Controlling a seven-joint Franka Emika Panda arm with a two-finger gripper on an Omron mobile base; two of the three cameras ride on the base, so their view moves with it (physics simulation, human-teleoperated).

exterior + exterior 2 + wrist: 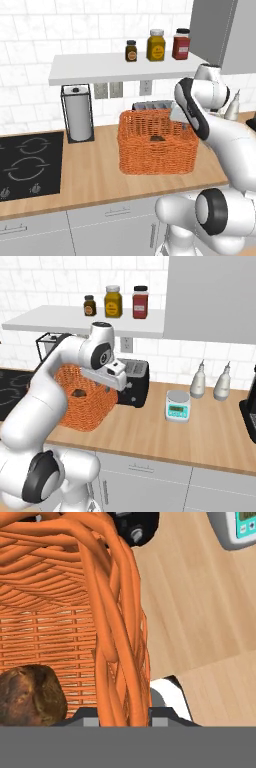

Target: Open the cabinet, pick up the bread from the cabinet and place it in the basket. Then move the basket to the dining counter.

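Note:
The orange wicker basket [150, 155] [82, 406] stands on the wood worktop in front of the toaster. The bread [157, 138] [79, 392], a dark brown lump, lies on its floor. My gripper [108, 387] reaches down over the basket's right end wall. In the hand view the gripper [124, 719] is shut on the basket's woven rim [115, 627], one finger on each side of the wall, with the bread [30, 694] just inside. The grey cabinet [220, 30] [210, 296] hangs above to the right. The dining counter is out of view.
A black toaster [152, 105] [135, 381] stands right behind the basket. Left of it are a paper towel holder [79, 117] and a black stove [27, 165]. A small scale [178, 405] and two bottles [198, 381] stand to the right. Three jars [156, 45] sit on the shelf.

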